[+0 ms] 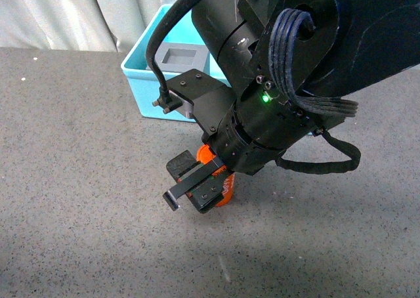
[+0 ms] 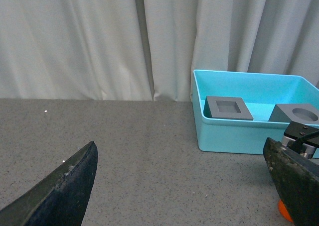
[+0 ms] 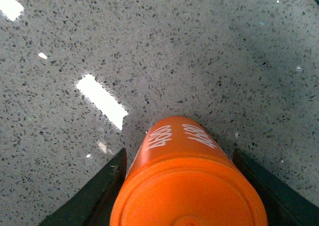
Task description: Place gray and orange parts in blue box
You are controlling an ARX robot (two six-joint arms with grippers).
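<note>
My right gripper point(image 1: 197, 188) is closing on the orange cylinder point(image 1: 224, 190) on the grey table, in front of the blue box point(image 1: 141, 68). In the right wrist view the cylinder point(image 3: 184, 181) fills the space between the dark fingers point(image 3: 94, 196), its white digits facing up. Both gray cubes lie inside the box point(image 2: 234, 136): one has a square recess point(image 2: 228, 108), the other a round one point(image 2: 298, 114). My left gripper point(image 2: 182, 186) stands open over bare table, well short of the box. A sliver of the cylinder point(image 2: 285, 211) shows past its finger.
Pale curtains point(image 2: 99, 42) hang behind the table's far edge. The speckled grey tabletop point(image 1: 79, 167) stretches to the left of the box. My right arm point(image 1: 295, 62) hides much of the box in the front view. Light patches point(image 3: 102, 100) reflect on the table.
</note>
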